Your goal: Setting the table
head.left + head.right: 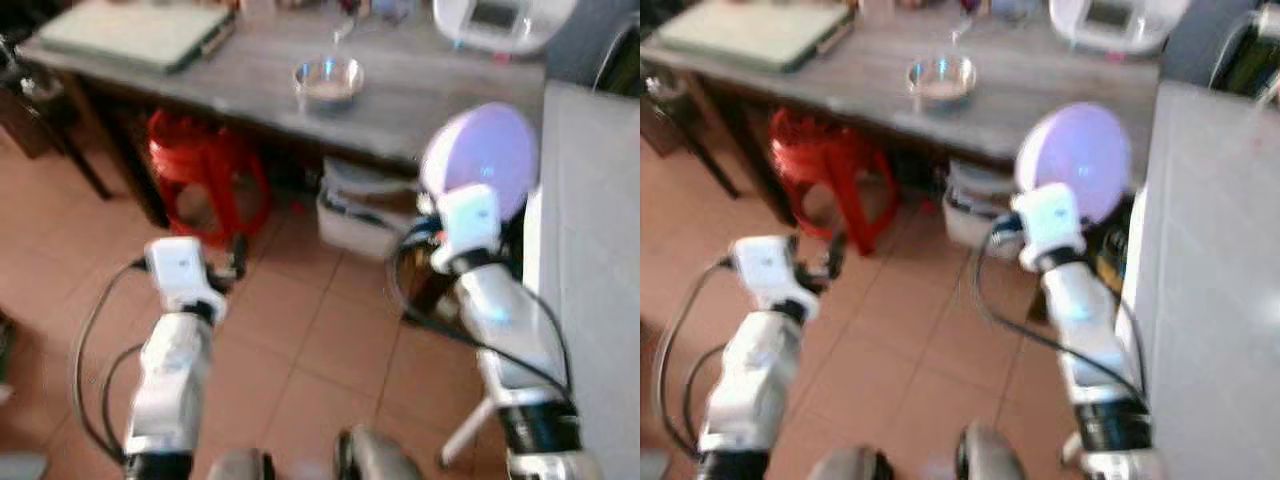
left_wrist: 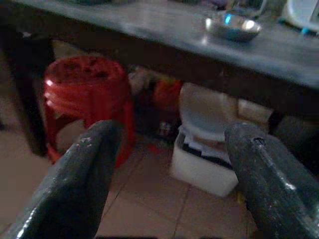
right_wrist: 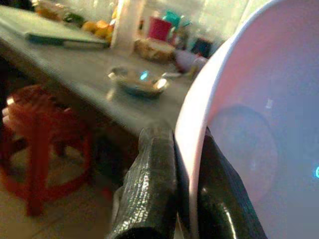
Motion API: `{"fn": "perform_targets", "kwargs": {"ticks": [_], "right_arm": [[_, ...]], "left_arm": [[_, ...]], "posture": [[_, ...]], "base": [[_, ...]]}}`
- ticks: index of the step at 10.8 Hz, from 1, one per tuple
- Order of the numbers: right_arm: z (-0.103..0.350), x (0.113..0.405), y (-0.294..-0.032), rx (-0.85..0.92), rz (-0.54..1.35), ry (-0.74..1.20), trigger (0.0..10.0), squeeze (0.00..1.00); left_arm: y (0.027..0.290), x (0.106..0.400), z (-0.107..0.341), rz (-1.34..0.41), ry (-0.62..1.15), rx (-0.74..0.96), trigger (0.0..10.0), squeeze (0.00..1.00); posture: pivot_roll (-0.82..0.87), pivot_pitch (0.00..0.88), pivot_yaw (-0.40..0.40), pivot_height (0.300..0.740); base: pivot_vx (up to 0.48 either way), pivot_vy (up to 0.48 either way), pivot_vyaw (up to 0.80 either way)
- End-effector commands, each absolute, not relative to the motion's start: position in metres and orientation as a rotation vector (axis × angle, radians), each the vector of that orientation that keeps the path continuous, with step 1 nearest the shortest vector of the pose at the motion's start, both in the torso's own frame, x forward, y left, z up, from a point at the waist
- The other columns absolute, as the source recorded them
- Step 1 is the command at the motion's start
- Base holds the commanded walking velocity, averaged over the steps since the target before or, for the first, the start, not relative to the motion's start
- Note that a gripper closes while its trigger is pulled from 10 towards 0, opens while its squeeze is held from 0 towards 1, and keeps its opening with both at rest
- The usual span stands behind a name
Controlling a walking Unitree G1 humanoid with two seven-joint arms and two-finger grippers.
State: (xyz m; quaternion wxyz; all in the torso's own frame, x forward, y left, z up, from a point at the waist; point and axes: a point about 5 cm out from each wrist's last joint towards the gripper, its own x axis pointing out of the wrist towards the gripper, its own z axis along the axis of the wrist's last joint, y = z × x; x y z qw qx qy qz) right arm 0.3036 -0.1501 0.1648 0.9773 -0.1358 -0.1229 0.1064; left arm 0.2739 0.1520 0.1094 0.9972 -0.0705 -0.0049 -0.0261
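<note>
The tiled floor fills the near ground, reddish-brown. Beyond it stands the long grey surface, dark-legged. To the robot's right lies a pale grey table top.

On the surface, at the far left, lies a flat greenish board. At the far right sits a white appliance. Between them, near the front edge, rests a steel bowl, alone on bare wood.

Under the surface, a stack of red stools stands to the left, and a white bin sits just beside it to the right, on the floor.

The right end effector is raised in front of the surface's edge, its 2 black fingers pinching the rim of a pale lilac plate. The plate is held upright on edge, its face turned toward the robot, in the air short of the surface and to the right of the bowl.

The left end effector is lower, out over the floor, pointed at the stools and bin. Its 2 fingers are spread wide with nothing between them.

The head views are blurred.
</note>
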Motion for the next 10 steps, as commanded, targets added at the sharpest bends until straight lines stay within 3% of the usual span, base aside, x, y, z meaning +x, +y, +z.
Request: {"fn": "perform_targets", "kwargs": {"ticks": [1, 3, 9, 10], "right_arm": [[0.169, 0.303, -0.142, -0.268, 0.240, -0.274, 10.0, 0.00], [0.173, 0.303, -0.144, -0.269, 0.217, -0.301, 10.0, 0.00], [0.175, 0.304, -0.144, -0.262, 0.206, -0.306, 10.0, 0.00], [0.175, 0.305, -0.144, -0.257, 0.205, -0.303, 10.0, 0.00]], "left_arm": [[0.161, 0.274, 0.109, -0.032, -0.016, -0.118, 10.0, 0.00], [0.157, 0.274, 0.116, -0.056, -0.058, -0.056, 10.0, 0.00], [0.148, 0.278, 0.128, -0.074, -0.111, -0.143, 10.0, 0.00], [0.148, 0.278, 0.128, -0.076, -0.112, -0.149, 10.0, 0.00]], "posture": [[-0.02, 0.123, -0.008, 0.740], [-0.02, 0.125, -0.008, 0.740], [-0.03, 0.135, -0.008, 0.740], [-0.03, 0.135, -0.008, 0.740]], "base": [[0.398, 0.266, 0.00], [0.441, 0.131, 0.00], [0.472, 0.000, 0.00], [0.458, 0.000, -0.80]]}}
